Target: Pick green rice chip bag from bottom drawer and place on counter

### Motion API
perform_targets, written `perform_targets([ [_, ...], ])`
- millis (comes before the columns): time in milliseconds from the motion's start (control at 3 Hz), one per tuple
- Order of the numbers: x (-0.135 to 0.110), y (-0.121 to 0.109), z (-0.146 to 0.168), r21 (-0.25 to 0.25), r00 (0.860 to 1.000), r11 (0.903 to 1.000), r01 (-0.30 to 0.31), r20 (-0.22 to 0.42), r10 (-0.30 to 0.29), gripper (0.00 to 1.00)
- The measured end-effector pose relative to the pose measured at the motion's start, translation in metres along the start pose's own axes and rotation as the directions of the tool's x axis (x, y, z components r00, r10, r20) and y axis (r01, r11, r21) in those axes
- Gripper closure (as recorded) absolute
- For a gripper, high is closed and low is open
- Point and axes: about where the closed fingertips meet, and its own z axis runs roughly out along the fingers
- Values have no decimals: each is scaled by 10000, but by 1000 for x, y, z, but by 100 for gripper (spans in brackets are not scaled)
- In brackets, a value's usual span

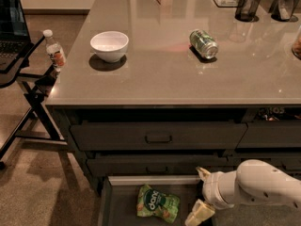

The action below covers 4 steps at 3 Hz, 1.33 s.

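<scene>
The green rice chip bag lies flat in the open bottom drawer, light green with a dark round logo. My gripper hangs over the drawer just right of the bag, on the white arm coming in from the right. Its two pale fingers are spread apart and hold nothing. They stand a short way from the bag, not touching it. The counter spreads above the closed handled drawers.
On the counter stand a white bowl, a green can on its side, a black mesh cup and more items at the back. A black side stand at left carries a laptop and a water bottle.
</scene>
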Motion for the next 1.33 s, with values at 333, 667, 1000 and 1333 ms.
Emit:
perform_targets([
  [333,3,-10,17,215,9981,9998,17,611,-30,0],
  [667,14,-21,51,423,9923,9991,-18,1236,-35,0],
  [1000,29,-32,89,96,9770,9999,77,2130,-96,0],
  [1333,44,-27,139,-461,9593,9966,688,2772,-534,0],
])
